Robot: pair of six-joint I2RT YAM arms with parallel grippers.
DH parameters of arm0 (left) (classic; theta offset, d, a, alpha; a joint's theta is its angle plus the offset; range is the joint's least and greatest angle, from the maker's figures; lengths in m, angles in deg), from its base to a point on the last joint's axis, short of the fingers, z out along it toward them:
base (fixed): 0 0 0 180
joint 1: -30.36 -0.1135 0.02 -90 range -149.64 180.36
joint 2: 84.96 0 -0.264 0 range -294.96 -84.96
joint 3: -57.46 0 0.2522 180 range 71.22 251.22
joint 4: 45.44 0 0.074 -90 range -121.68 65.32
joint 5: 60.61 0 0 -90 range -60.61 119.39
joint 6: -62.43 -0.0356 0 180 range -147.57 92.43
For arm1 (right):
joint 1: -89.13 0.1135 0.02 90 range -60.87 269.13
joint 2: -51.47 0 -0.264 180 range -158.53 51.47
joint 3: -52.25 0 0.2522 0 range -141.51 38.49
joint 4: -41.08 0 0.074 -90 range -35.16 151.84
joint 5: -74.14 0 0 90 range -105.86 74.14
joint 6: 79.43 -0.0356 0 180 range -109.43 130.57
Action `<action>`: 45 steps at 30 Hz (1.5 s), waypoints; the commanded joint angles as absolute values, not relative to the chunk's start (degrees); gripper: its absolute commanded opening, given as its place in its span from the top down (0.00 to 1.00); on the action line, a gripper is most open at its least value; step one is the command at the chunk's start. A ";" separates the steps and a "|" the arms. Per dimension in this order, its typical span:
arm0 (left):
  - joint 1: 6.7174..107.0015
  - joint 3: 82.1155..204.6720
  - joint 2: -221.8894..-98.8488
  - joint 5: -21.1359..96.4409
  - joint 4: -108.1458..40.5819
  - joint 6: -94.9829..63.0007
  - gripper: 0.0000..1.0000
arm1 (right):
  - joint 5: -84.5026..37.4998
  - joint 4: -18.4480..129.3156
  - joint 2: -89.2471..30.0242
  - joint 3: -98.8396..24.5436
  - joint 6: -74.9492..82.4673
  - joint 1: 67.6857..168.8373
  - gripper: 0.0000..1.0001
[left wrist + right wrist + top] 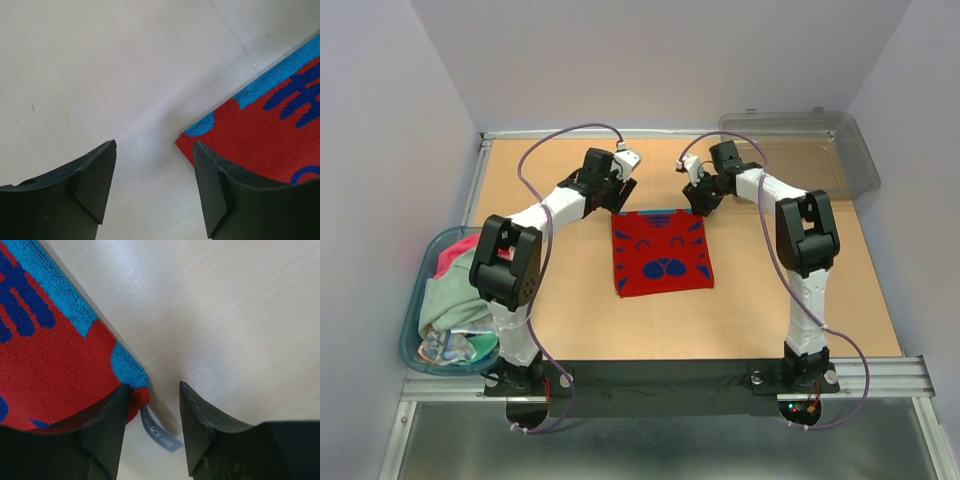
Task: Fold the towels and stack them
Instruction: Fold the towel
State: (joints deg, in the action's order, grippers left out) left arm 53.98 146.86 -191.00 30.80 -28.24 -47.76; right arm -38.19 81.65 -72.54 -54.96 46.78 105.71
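Flat red towel [661,252] mid worktop [770,290], ready for fold. Left end effector [154,150] at 11 o'clock corner, right end effector [155,387] at 1 o'clock: both parted, empty, likely for paired corner pinch.

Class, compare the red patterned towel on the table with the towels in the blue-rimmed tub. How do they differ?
The red towel lies flat and square; the tub towels sit crumpled. The red towel lies alone on the table; the tub towels share the tub. The red towel bears blue markings; the tub towels show pink and pale green. All are cloth.
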 commanded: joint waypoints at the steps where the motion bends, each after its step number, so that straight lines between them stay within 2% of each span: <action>1: 53.74 150.06 -192.10 33.17 -26.85 -51.29 0.27 | -38.80 84.02 -74.12 -57.84 48.63 105.57 0.54; 3: 53.74 151.20 -193.59 33.26 -25.45 -52.00 0.27 | -38.54 84.54 -74.74 -58.10 48.89 105.57 0.56; 5: 53.65 151.99 -195.17 33.43 -24.82 -52.97 0.28 | -38.89 84.90 -75.44 -58.11 49.16 105.57 0.63; 6: 53.65 152.95 -195.70 33.52 -24.21 -53.23 0.28 | -39.15 85.16 -75.71 -58.19 49.24 105.57 0.72; 10: 53.39 154.81 -197.99 35.62 -23.33 -53.85 0.30 | -39.59 85.51 -76.15 -57.93 49.33 105.57 0.91; 11: 53.39 155.24 -198.34 35.98 -23.15 -53.94 0.31 | -39.68 85.60 -76.23 -57.84 49.33 105.57 0.93; 24: 50.84 159.20 -204.84 40.72 -16.75 -55.25 0.49 | -39.94 85.69 -76.59 -56.96 49.51 105.57 0.93; 30: 50.84 159.12 -204.85 45.30 -15.51 -55.43 0.49 | -39.59 85.69 -76.50 -57.05 49.07 105.57 0.93; 42: 50.14 159.82 -199.05 38.45 -21.31 -48.76 0.48 | -39.50 85.60 -76.15 -57.05 48.63 105.57 0.93; 45: 50.13 159.91 -197.64 40.72 -20.43 -49.63 0.48 | -39.50 85.60 -75.80 -56.88 48.63 105.57 0.93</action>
